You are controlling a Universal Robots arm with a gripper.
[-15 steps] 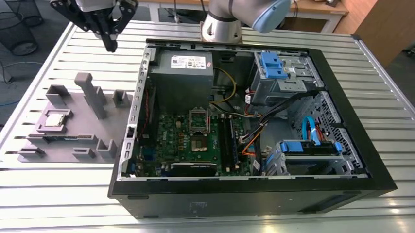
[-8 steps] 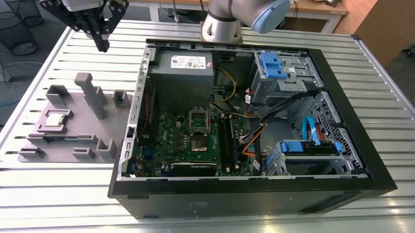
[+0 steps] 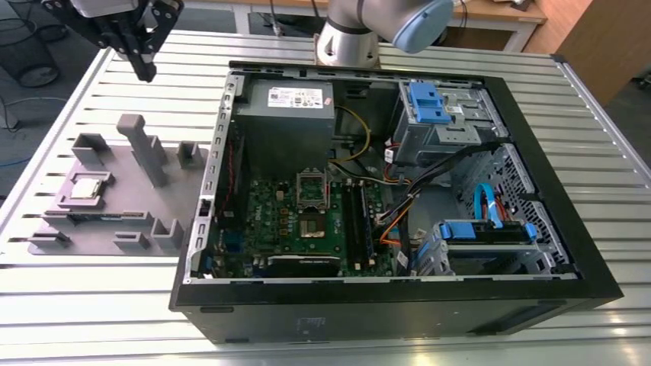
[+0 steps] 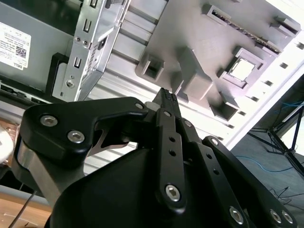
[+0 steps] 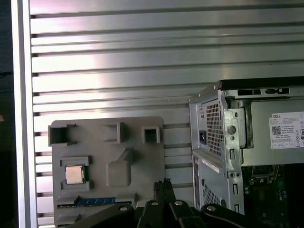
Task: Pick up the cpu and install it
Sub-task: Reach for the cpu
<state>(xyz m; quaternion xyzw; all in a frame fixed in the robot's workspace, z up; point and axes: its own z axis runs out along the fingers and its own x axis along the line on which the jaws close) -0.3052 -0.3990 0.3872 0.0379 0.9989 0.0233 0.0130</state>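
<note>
The cpu (image 3: 87, 188), a small square chip with a shiny metal top, lies in a pocket of the grey fixture plate (image 3: 112, 221) at the exterior view's left. Both wrist views show it too: cpu (image 4: 242, 70), cpu (image 5: 74, 174). My gripper (image 3: 148, 73) hangs high above the table beyond the fixture's far side, well clear of the chip. Its black fingers are shut together with nothing between them, as both wrist views show: gripper (image 4: 167, 95), gripper (image 5: 164, 183). The green motherboard (image 3: 305, 229) lies inside the open computer case (image 3: 549, 229), its socket frame (image 3: 312, 187) hinged up.
The fixture plate carries upright grey blocks (image 3: 148, 149) and a blue-edged memory stick (image 5: 95, 201). The case holds a power supply (image 3: 288, 114), blue drive cages (image 3: 432, 107) and loose cables (image 3: 447, 171). The slatted metal table (image 3: 102, 305) spreads all around.
</note>
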